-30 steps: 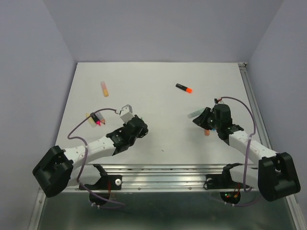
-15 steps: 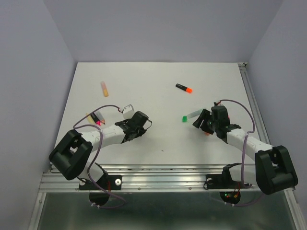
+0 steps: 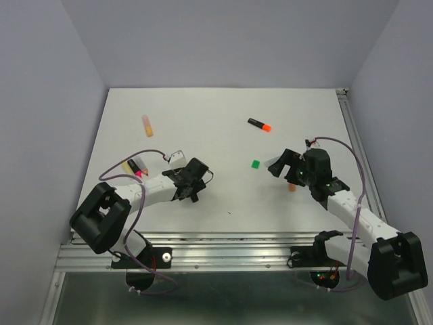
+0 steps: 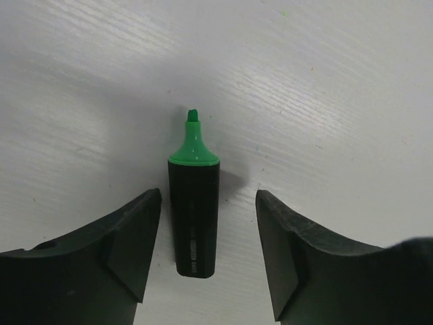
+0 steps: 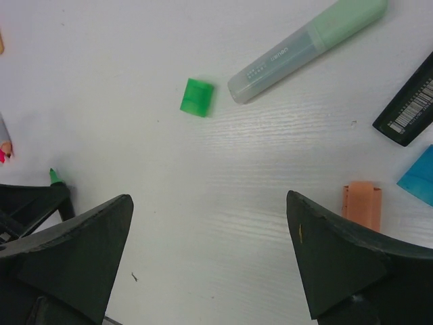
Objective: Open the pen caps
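Observation:
A black-barrelled highlighter [image 4: 193, 213] with a bare green tip lies flat on the table between the fingers of my left gripper [image 4: 208, 257], which is open and not touching it. Its loose green pen cap [image 3: 255, 163] [image 5: 197, 97] lies on the table ahead of my right gripper [image 5: 210, 250]. That gripper is wide open with nothing in it and hovers at the right [image 3: 284, 166]. My left gripper [image 3: 193, 186] is low at centre left. A loose orange cap [image 5: 362, 204] lies by the right finger.
A pastel green highlighter [image 5: 308, 47] lies beyond the green cap, with a black barrel [image 5: 409, 108] and a blue piece [image 5: 421, 177] to its right. A black highlighter with an orange cap [image 3: 259, 124] and a pastel orange one [image 3: 147, 124] lie further back. Pens [image 3: 135, 167] lie at the left.
Both grippers have gone from shut to open. The left one let the black barrel down onto the table, and the green cap now lies loose in front of the right one.

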`<act>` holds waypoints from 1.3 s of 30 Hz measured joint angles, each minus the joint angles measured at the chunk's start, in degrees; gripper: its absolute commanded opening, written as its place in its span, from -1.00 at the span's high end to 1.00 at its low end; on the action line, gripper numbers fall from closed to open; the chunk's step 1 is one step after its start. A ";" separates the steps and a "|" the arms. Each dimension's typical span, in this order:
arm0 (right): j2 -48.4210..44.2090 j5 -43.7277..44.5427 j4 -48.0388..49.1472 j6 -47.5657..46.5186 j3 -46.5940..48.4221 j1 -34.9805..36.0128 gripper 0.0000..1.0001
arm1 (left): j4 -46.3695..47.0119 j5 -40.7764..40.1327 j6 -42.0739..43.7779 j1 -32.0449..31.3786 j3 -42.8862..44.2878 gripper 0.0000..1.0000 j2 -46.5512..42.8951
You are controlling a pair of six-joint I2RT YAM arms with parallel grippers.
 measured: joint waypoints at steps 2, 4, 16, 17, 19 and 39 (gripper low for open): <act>-0.98 -0.61 -0.11 -0.07 0.00 0.00 -1.00 | -0.76 -0.35 -0.31 0.00 0.17 -0.72 -0.61; -1.81 -1.25 -0.28 -0.28 0.02 0.00 -1.00 | -1.86 -0.61 -0.52 0.00 0.39 -0.78 -1.42; -3.54 -1.70 -1.51 -1.53 -0.02 0.00 -1.00 | -6.86 -3.48 3.39 5.66 7.89 -0.98 -4.90; -3.61 -1.68 -1.53 -1.60 -0.07 0.00 -1.00 | -6.47 -3.37 4.98 8.02 9.09 -0.98 -4.81; -3.72 -1.53 -1.51 -1.75 -0.48 0.00 -1.00 | -5.35 -2.93 8.02 12.85 11.56 -0.98 -3.98; -1.33 -1.31 -1.73 -3.15 -1.92 0.00 -1.00 | -17.79 -0.55 29.05 39.23 71.12 -0.98 47.06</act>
